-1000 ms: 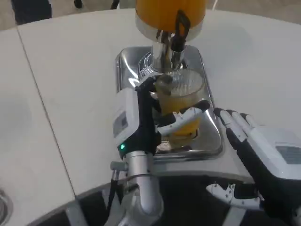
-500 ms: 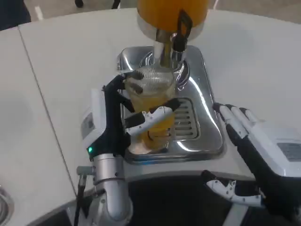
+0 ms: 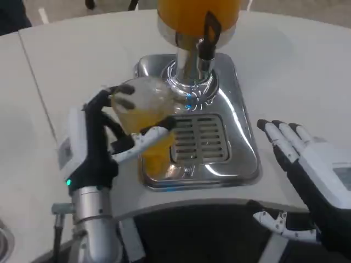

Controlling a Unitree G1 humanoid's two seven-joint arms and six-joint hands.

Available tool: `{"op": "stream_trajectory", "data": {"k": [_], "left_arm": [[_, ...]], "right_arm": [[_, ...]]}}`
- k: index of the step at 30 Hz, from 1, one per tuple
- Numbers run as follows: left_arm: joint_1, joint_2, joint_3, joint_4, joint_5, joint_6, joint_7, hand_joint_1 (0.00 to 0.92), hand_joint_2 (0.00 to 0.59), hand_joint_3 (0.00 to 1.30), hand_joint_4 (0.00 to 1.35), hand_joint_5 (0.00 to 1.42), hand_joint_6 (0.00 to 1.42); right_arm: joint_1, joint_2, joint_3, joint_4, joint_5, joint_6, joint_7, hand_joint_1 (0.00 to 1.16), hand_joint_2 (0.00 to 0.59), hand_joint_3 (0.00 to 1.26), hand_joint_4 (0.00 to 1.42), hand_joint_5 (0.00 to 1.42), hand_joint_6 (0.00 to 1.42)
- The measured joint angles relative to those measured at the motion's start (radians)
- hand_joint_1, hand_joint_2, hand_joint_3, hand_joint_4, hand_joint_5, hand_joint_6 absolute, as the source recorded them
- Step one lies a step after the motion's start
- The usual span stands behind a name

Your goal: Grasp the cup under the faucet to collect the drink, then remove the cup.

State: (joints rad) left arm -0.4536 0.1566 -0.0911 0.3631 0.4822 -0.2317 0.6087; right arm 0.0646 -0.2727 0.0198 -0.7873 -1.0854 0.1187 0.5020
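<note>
My left hand (image 3: 96,145) grips a clear plastic cup (image 3: 143,112) partly filled with orange drink. The cup is lifted and tilted, over the left edge of the shiny metal drip tray (image 3: 230,148). It is left of the faucet (image 3: 207,34) with its black lever, and no longer beneath it. The dispenser's orange tank (image 3: 197,13) stands at the top, on a chrome column (image 3: 192,68). My right hand (image 3: 307,164) is held open above the table to the right of the tray, fingers stretched forward, holding nothing.
The tray's slotted grate (image 3: 200,137) lies bare below the faucet. White table (image 3: 290,71) spreads to the right and left of the tray. A seam (image 3: 41,104) in the tabletop runs down the left. The table's front edge curves just before my forearms.
My left hand has carried the cup left and away from under the faucet, off the grate, and tilted it. The right hand has barely shifted.
</note>
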Motion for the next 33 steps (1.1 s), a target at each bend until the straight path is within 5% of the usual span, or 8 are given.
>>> {"op": "stream_trajectory", "data": {"k": [16, 33], "left_arm": [[0.170, 0.024, 0.040, -0.225, -0.039, -0.003, -0.103, 0.685, 0.000, 1.13, 1.06, 1.35, 1.42], [0.440, 0.038, 0.014, -0.588, -0.038, -0.135, -0.266, 0.685, 0.000, 1.13, 1.06, 1.35, 1.42]], "right_arm": [[-0.022, -0.015, 0.006, 0.032, 0.000, -0.025, -0.043, 0.60, 0.353, 0.00, 0.00, 0.00, 0.07], [-0.058, -0.058, -0.010, 0.043, 0.008, -0.071, -0.086, 0.56, 0.367, 0.00, 0.00, 0.00, 0.02]]}}
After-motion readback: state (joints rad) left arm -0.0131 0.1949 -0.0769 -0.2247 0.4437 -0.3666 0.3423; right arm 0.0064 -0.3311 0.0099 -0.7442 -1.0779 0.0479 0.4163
